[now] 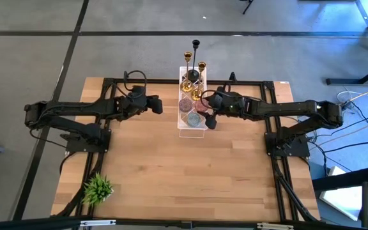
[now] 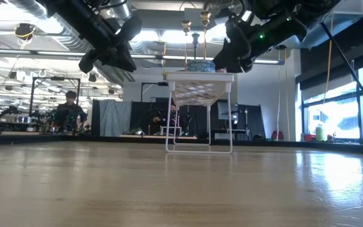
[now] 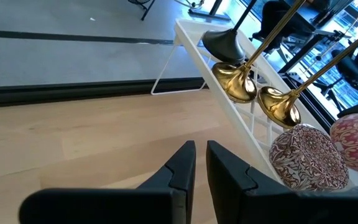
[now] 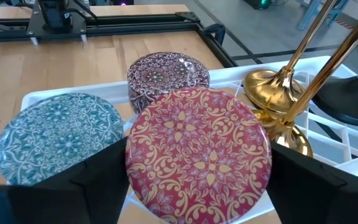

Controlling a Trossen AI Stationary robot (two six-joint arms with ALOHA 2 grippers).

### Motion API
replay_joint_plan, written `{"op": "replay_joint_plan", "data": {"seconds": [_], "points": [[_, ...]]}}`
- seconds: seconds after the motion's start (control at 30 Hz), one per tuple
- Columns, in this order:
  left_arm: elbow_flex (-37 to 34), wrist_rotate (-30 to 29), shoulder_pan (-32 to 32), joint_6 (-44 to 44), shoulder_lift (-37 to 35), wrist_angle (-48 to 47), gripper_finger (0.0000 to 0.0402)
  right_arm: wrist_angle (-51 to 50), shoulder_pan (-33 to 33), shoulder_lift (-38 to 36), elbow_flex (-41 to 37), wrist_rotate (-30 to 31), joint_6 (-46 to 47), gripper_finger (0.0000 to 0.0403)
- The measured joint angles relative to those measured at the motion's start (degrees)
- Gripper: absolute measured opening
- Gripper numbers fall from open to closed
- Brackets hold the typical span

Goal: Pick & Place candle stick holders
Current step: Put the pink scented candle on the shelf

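Three candle stick holders stand upright on their round bases at the far end of a white wire tray (image 1: 192, 131): a black one (image 1: 196, 46) and two gold ones (image 1: 188, 59) (image 1: 202, 66). Their bases also show in the left wrist view: gold (image 3: 236, 84), gold (image 3: 279, 106) and black (image 3: 222, 45). My right gripper (image 4: 197, 186) stands wide open over the tray, one finger on each side of a red patterned round tin (image 4: 197, 152). My left gripper (image 3: 201, 149) hangs shut above the table, left of the tray (image 1: 160, 105), with nothing in it. My right gripper comes at the red tin slanting down from the table's right, with its fingers (image 4: 98, 180) close beside the tin's round rim (image 4: 132, 155) on two opposite sides. I cannot tell whether they touch it.
A teal tin (image 4: 58, 134) and a maroon tin (image 4: 166, 71) lie in the tray beside the red one. A small green plant tuft (image 1: 98, 188) sits near the table's front left corner. Bare wood lies between the tray and the near edge. People show in the room behind.
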Motion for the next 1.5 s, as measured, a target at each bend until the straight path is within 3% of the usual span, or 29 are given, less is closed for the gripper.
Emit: {"op": "replay_joint_plan", "data": {"seconds": [0.9,1.1,1.5], "points": [[0.0,1.0,0.0,0.6,0.0,0.0,0.0033,2.1,0.0,2.6,0.0,-1.5,2.6,0.0323],[0.0,1.4,0.0,1.0,0.0,0.0,0.0033,2.2,0.0,2.6,0.0,1.7,2.6,0.0323],[0.0,1.5,0.0,1.0,0.0,0.0,0.0033,1.4,0.3,2.6,0.0,1.5,3.2,0.0323]]}}
